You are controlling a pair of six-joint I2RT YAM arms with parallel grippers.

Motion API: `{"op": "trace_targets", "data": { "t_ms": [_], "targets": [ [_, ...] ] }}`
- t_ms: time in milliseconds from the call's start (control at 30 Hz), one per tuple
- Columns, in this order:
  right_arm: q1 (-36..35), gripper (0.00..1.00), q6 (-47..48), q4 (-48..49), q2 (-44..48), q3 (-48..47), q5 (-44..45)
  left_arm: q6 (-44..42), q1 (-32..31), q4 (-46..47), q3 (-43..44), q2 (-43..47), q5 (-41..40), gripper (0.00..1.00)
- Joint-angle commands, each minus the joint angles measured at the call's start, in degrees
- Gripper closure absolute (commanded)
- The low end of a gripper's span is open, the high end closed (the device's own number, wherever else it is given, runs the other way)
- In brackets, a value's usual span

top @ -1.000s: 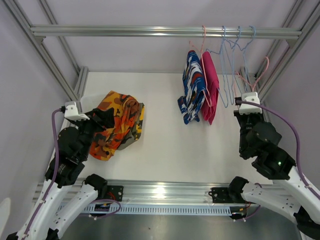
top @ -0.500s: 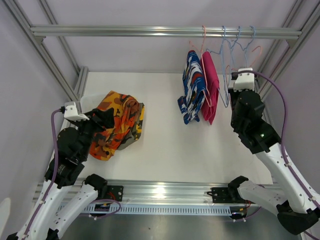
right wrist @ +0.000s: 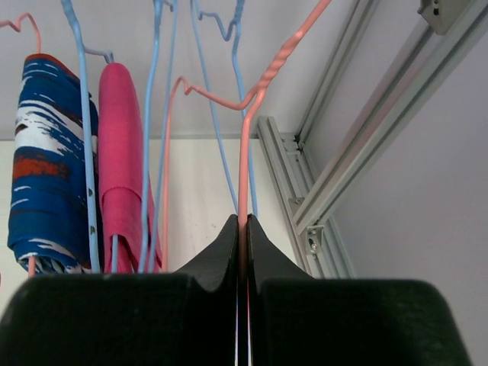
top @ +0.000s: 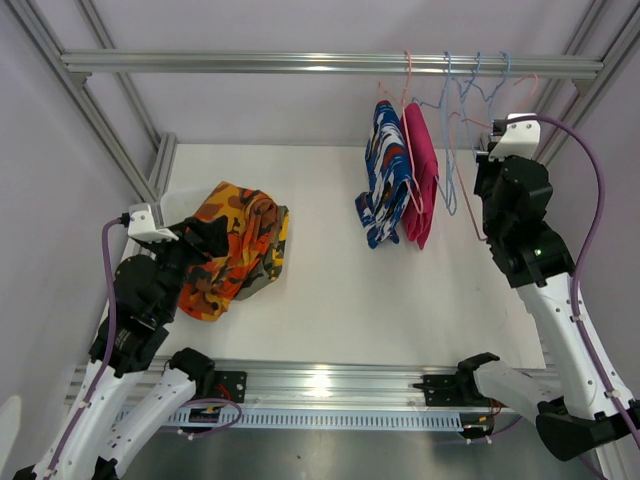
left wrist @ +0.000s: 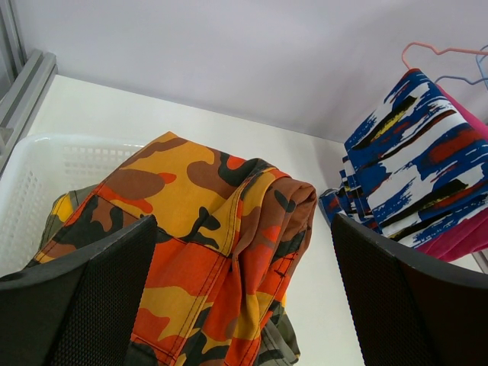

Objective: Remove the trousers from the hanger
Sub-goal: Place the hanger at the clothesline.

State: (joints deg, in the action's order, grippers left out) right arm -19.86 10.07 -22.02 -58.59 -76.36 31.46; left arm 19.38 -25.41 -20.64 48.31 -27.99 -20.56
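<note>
Right arm has risen and swung toward the far right corner since the earlier frame, carrying an empty pink hanger [right wrist: 245, 152] with it, while the left arm has not moved. Nearest, the left pincer [left wrist: 240, 229] stands wide apart above the orange trousers [left wrist: 206, 198], which lie heaped over a white basket [left wrist: 38, 175] on the surface [top: 330, 280], with a bit of olive camouflage cloth showing under them. Farther back, the right pincer [right wrist: 244, 225] is clamped together on the thin wire of the pink hanger; whether its hook sits on the rail [top: 250, 63] I cannot tell. Just to the left of it hang bare blue hangers [top: 450, 130], then the pink trousers [top: 420, 180] and the blue patterned trousers [top: 385, 175], touching each other, both on hangers under the rail. I judge that the step in hand is to put away the emptied hanger, with two pairs not yet removed. The next move probably calls for letting go of the wire without it springing into the neighbours, then reaching past the blue hangers to the pink pair and pulling the cloth down cleanly. No brand, label or writing can be read anywhere.
</note>
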Motion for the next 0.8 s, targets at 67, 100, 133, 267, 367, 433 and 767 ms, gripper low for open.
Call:
{"op": "trace_targets", "data": {
  "t_ms": [67,100,133,267,367,433,767],
  "targets": [
    [0.70,1.00,0.74,3.56,-2.32,-3.27,-4.13,-1.27,-0.52,1.31,-0.15,0.57,0.78,0.01],
    [0.61,1.00,1.44,4.09,-2.58,-3.45,-3.87,-1.27,-0.52,1.31,-0.24,0.65,0.78,0.01],
    [0.52,1.00,2.49,4.27,-3.28,-3.62,-3.17,-1.27,-0.52,1.39,-0.15,0.65,0.87,0.01],
    [0.52,1.00,4.17,5.32,-4.86,-5.03,-2.55,-1.36,-0.52,1.31,-0.24,1.00,0.96,0.01],
    [0.43,1.00,4.96,5.32,-6.27,-6.69,-1.76,-1.36,-0.52,1.48,-0.24,1.27,1.13,0.00],
    [0.52,1.00,5.23,5.67,-6.71,-7.84,-1.49,-1.27,-0.43,1.48,-0.24,1.36,1.22,0.00],
    [0.96,1.00,7.16,6.37,-10.49,-12.23,-0.88,-1.36,-0.52,1.57,-0.33,1.53,1.40,0.00]
  ]
}}
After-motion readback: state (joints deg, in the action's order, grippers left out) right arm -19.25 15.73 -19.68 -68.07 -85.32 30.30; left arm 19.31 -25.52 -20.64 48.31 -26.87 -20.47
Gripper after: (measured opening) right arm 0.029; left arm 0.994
